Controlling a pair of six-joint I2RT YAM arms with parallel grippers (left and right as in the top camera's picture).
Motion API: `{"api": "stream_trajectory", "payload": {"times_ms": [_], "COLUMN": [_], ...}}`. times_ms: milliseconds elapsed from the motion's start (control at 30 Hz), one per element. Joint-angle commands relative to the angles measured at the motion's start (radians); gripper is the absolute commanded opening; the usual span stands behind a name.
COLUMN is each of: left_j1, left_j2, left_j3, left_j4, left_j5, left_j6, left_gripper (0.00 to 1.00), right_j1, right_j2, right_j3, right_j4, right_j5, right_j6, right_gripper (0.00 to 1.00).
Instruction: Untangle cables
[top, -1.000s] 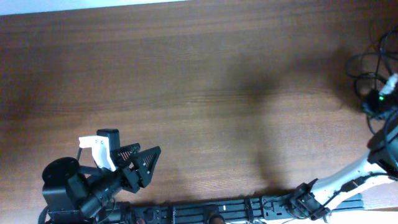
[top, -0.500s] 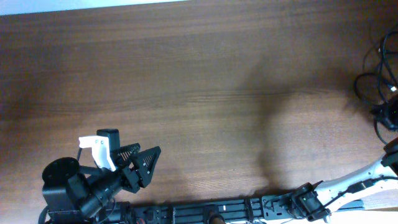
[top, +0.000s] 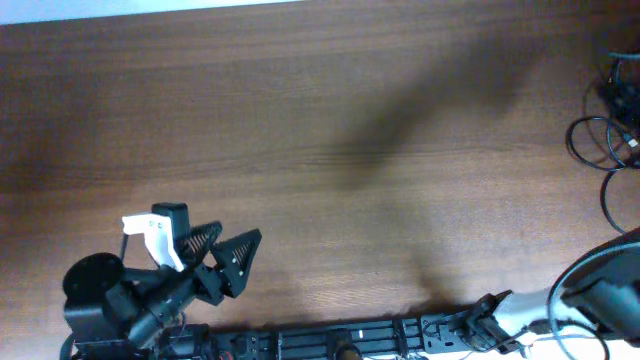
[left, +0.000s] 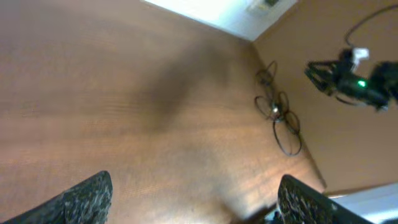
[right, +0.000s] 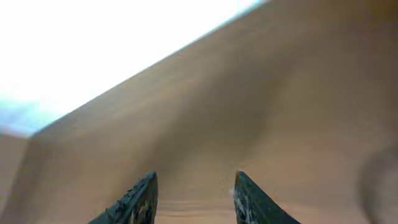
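The cables (top: 604, 145) are thin black cords in loose overlapping loops at the table's far right edge. They also show in the left wrist view (left: 280, 115). My left gripper (top: 228, 245) is open and empty at the front left, far from them; its fingers (left: 193, 202) frame bare wood. My right gripper (right: 194, 190) is open with nothing between its fingers, and its view is blurred. In the left wrist view it hangs in the air (left: 348, 78), to the right of the cables, with a green light on.
The brown wooden table (top: 330, 130) fills the view. The black rail of the arm mounts (top: 350, 340) runs along the front edge. The right arm's white link (top: 530, 300) and dark joint (top: 605, 295) sit at the front right corner.
My right gripper was over the cables at the right edge. It has risen well above them and is still in the overhead view. The cables lie on the table, their loops slightly shifted. The left arm has barely moved.
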Motion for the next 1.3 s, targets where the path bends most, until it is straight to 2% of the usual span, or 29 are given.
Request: {"api": "stream_trajectory", "payload": {"times_ms": [0,67,200,300,433,600,867,1033,1167,1267], "left_j1": [0.005,0.005,0.005,0.005,0.005,0.005,0.005,0.005,0.005,0.005], "left_j2": [-0.008,-0.008,-0.008,-0.008,-0.027,-0.112,-0.324,-0.388,-0.391,-0.391], "left_j3": [-0.006,-0.006,-0.005,-0.005,-0.005,-0.005,-0.005,-0.005,-0.004,0.008], "left_j4": [0.088,0.125,0.128,0.126,0.118,0.098,-0.071,-0.269,-0.268,-0.265], "left_j5": [0.072,0.071,0.071,0.071,0.071,0.069,0.014,-0.168,-0.274,-0.440], "left_j6": [-0.011,-0.011,-0.019,-0.037,-0.045,-0.066,-0.099,-0.095,-0.049,-0.055], "left_gripper": [0.84,0.84,0.62,0.55,0.50,0.48,0.48,0.49,0.50,0.49], "right_j1": [0.124,0.185,0.300,0.370,0.453,0.464,0.464,0.464,0.460,0.460], "right_j2": [-0.166,-0.249,-0.423,-0.554,-0.737,-0.908,-1.073,-1.110,-1.128,-1.128], "right_j3": [0.011,0.011,0.011,0.011,-0.004,-0.027,-0.114,-0.152,-0.181,-0.196], "right_j4": [-0.043,-0.089,-0.195,-0.316,-0.426,-0.480,-0.612,-0.705,-0.712,-0.726], "right_j5": [-0.100,-0.087,0.019,0.081,0.190,0.222,0.221,0.222,0.237,0.301], "right_j6": [-0.084,-0.125,-0.167,-0.257,-0.264,-0.259,-0.253,-0.253,-0.253,-0.238], "right_gripper": [0.42,0.44,0.45,0.49,0.50,0.53,0.54,0.53,0.55,0.57]}}
